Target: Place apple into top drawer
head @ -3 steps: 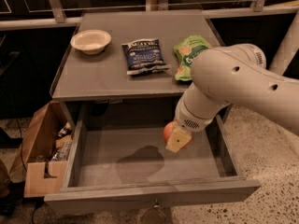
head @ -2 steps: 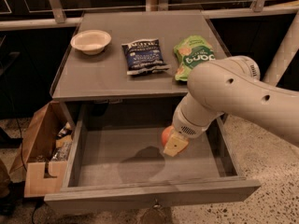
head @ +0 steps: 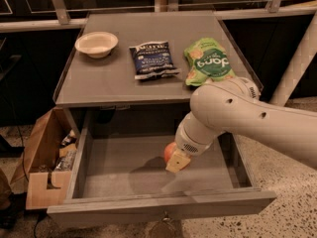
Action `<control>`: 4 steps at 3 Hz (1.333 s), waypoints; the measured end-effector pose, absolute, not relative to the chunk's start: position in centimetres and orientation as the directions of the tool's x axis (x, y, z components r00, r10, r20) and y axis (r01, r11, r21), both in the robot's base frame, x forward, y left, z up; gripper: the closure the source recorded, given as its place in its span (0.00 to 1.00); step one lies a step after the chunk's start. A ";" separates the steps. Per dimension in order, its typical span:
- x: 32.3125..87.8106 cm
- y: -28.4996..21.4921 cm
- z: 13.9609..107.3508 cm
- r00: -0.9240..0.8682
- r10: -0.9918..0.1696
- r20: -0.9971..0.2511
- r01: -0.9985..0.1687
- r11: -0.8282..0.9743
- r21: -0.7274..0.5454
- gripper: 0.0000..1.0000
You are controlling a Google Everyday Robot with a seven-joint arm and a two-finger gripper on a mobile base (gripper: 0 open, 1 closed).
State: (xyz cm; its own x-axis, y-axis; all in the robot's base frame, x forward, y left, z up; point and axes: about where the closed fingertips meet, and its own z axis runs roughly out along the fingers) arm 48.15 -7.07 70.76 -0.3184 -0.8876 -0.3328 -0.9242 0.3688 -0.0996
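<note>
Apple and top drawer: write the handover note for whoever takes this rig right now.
Gripper: down inside the open top drawer, right of middle, shut on the apple.
Apple: held, apparently just above the drawer floor, with its shadow to the left below it.
Done: drawer pulled out, apple brought over it.
Left: lower it, release the apple on the drawer floor, lift the arm out.
Untouched: bowl, dark snack bag and green snack bag on the cabinet top; cardboard box on the floor beside the drawer.
</note>
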 end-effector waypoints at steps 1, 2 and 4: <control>48.9 -6.7 68.8 -0.318 -0.882 -0.347 -0.927 0.366 -0.080 1.00; 50.2 -5.9 67.4 -0.300 -0.882 -0.362 -0.934 0.350 -0.079 1.00; 51.4 -5.4 64.8 -0.309 -0.862 -0.401 -0.931 0.361 -0.059 1.00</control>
State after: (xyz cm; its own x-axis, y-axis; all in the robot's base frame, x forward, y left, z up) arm 51.41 -5.44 64.84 -0.3088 -0.8624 -0.4012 -0.9308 0.3607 -0.0588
